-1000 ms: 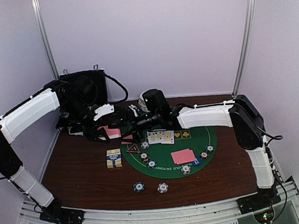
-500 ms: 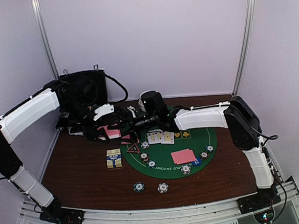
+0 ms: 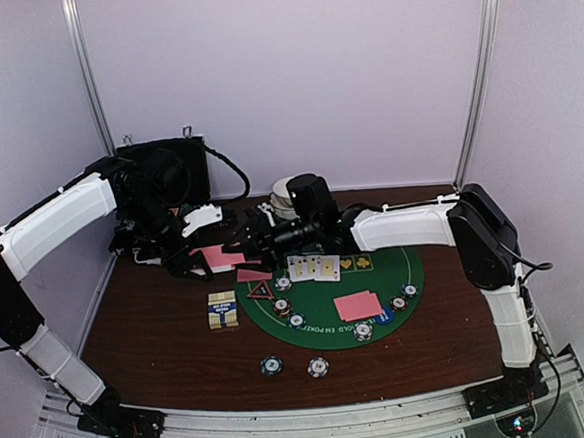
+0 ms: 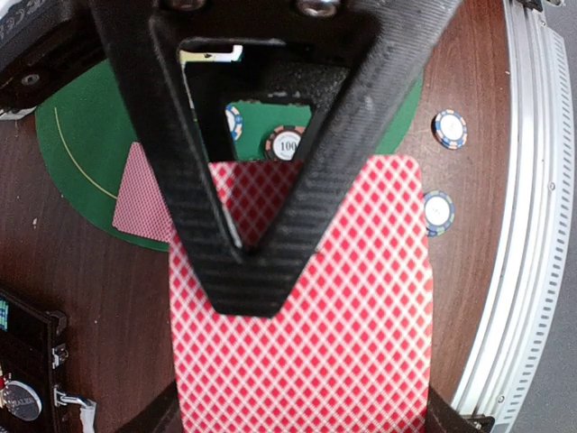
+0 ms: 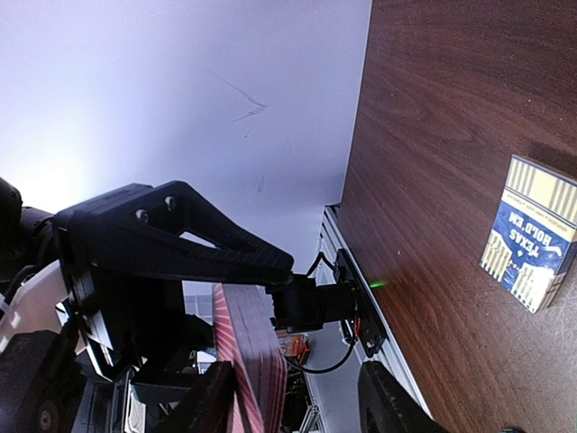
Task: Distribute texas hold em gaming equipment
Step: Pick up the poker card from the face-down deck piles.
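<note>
My left gripper point(image 3: 209, 255) is shut on a deck of pink-backed cards point(image 3: 221, 256), held above the table's left side. In the left wrist view the deck point(image 4: 306, 334) fills the space between my fingers. My right gripper point(image 3: 256, 240) is open at the deck, and one of its fingers point(image 4: 261, 207) lies on the top card. In the right wrist view the deck's edge point(image 5: 251, 361) stands by the left finger point(image 5: 209, 397). A single pink card point(image 3: 254, 275) lies on the rim of the green mat point(image 3: 386, 273). A red-rimmed triangle marker point(image 3: 260, 290) sits beside it.
Face-up cards point(image 3: 313, 268), a face-down card point(image 3: 358, 306) and several chips lie on the mat. Two chips point(image 3: 271, 365) point(image 3: 317, 367) lie in front of it. A card box point(image 3: 222, 310) stands to the left. A black case point(image 3: 168, 172) and a white bowl point(image 3: 285, 191) are at the back.
My right gripper went a little left to the deck, then drew back right. More of the deck shows now. The left arm has barely moved.
</note>
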`<state>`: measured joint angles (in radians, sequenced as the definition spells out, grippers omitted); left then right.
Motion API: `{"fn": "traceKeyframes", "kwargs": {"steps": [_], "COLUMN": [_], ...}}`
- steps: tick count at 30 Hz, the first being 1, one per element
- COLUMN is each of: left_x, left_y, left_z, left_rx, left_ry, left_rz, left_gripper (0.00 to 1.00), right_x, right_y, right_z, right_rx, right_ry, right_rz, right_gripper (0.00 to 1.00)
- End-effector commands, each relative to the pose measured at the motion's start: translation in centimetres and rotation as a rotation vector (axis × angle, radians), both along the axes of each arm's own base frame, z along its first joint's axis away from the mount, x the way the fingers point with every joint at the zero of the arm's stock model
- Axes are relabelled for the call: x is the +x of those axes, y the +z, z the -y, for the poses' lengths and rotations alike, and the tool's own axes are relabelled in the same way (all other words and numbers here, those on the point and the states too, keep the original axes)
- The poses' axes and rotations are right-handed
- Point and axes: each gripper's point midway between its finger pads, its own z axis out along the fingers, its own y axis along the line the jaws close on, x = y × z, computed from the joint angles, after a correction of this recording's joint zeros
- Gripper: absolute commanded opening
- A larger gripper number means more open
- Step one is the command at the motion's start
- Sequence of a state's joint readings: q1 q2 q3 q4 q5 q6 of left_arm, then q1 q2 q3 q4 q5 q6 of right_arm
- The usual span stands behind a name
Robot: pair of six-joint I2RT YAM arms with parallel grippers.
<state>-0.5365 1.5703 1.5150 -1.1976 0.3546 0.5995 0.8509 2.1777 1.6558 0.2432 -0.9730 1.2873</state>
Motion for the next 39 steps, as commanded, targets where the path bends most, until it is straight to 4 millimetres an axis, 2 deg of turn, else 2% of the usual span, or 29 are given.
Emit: {"fn": "traceKeyframes", "kwargs": {"steps": [1, 10, 19, 30, 36, 39], "left_x": [0.6, 0.8, 0.8, 0.8, 0.9, 0.9], "left_y": [2.0, 1.7, 1.5, 1.5, 1.6, 1.5], "left_z": [0.2, -0.1, -0.2, -0.3, -0.5, -0.5], "left_rx": [-0.047, -0.023, -0.018, -0.014, -0.008, -0.005], "left_ry": [0.003, 0.010, 0.012, 0.013, 0.016, 0.016], "left_rz": [0.066, 0.074, 0.073, 0.076, 0.083, 0.083], "left_gripper": [0.00, 0.00, 0.00, 0.00, 0.00, 0.00], "right_x": [-0.3, -1.1, -1.3, -0.4, 1.4, 2.6], "right_y": [2.0, 5.2, 5.8, 6.6, 7.3, 6.9], "right_z": [1.1, 2.1, 2.6, 3.9, 6.6, 8.4], "right_rx": [0.012, 0.047, 0.046, 0.073, 0.086, 0.084], "right_ry": [-0.003, -0.002, -0.001, -0.027, -0.083, -0.117], "right_rz": [0.014, 0.033, 0.025, 0.008, 0.020, 0.018], "right_gripper": [0.45, 0.23, 0.00, 0.00, 0.00, 0.00]}}
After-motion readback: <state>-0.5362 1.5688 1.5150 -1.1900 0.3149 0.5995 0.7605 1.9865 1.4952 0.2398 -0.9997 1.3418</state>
